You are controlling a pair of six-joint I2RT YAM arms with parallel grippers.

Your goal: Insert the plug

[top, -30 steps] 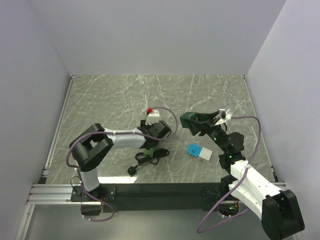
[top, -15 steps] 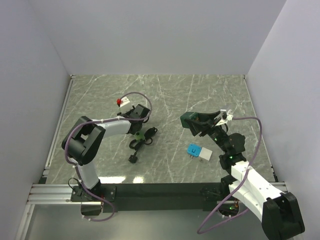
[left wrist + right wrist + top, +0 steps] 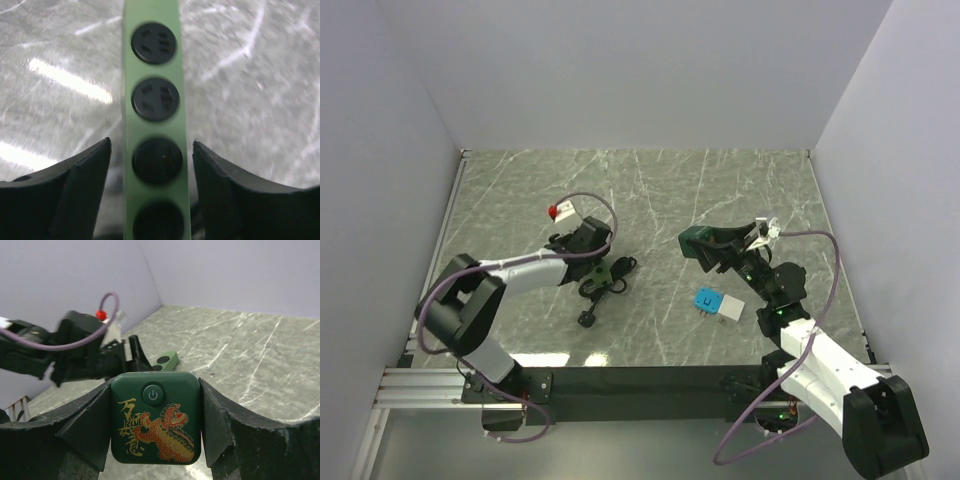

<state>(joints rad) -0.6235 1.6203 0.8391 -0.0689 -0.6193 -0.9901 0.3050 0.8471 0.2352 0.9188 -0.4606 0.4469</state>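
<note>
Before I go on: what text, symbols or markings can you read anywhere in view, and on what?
Power symbol, no words: round button on the dark green plug.
Gold Chinese-style characters beside a dragon picture, same face: too stylised for me to read.
Blue card, overhead view: dark mark, too small to read.
Green power strip: no lettering shows.
</note>
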